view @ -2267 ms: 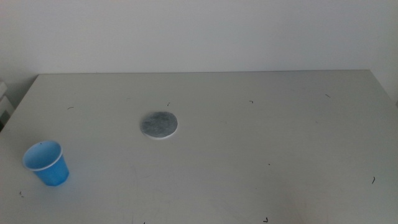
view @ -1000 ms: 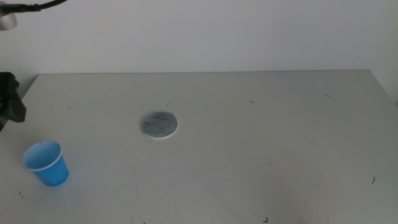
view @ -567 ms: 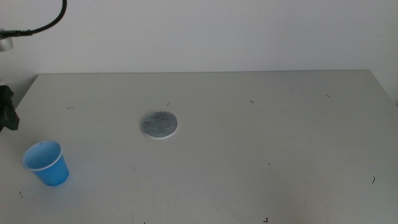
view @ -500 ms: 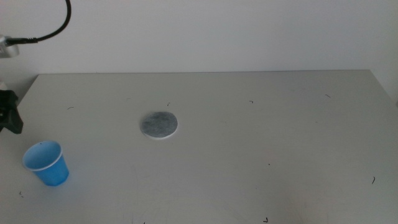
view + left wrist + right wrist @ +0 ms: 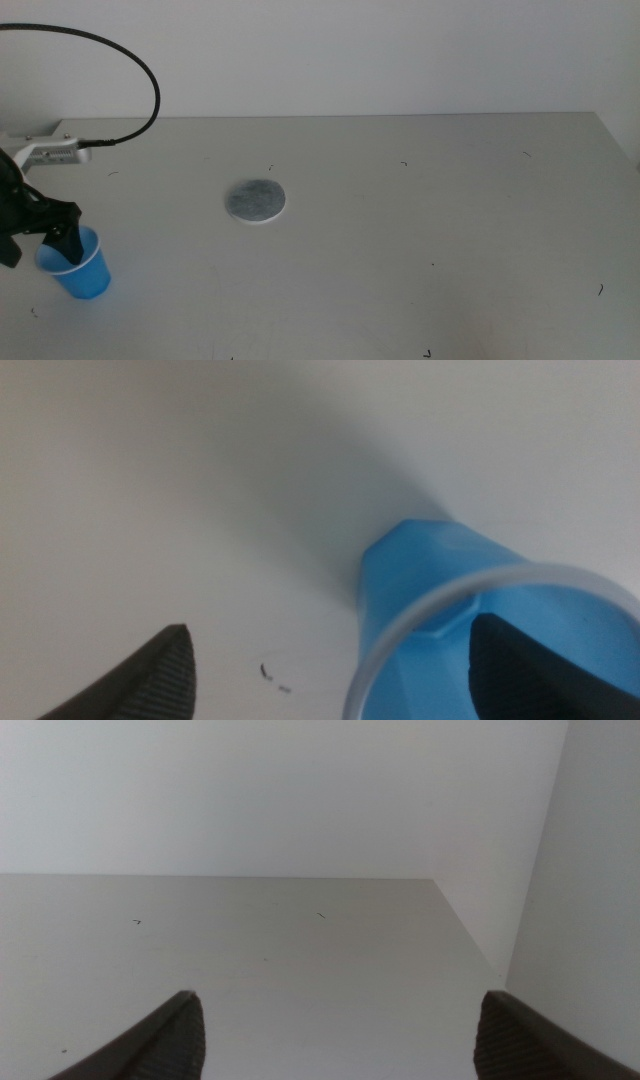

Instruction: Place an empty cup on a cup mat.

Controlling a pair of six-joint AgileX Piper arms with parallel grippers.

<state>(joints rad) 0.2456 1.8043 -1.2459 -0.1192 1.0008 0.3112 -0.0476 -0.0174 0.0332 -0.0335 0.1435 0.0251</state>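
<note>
The blue cup [image 5: 82,274] stands upright and empty at the table's front left. The grey cup mat [image 5: 255,200] lies flat to its right and further back, bare. My left gripper [image 5: 38,245] is down at the cup with its jaws open: one jaw sits at or just inside the rim, the other outside on the left. In the left wrist view the cup [image 5: 430,570] fills the space near one jaw of the left gripper [image 5: 340,680], which straddles the cup's wall. My right gripper [image 5: 335,1040] is open and empty, out of the middle view.
The grey table [image 5: 420,230] bears only small dark specks. A black cable [image 5: 146,70] loops above the left arm. The table's right edge and a white wall [image 5: 590,870] show in the right wrist view.
My left gripper has come in from the left edge and dropped to the cup, one jaw now at its rim. The cup and mat have not moved.
</note>
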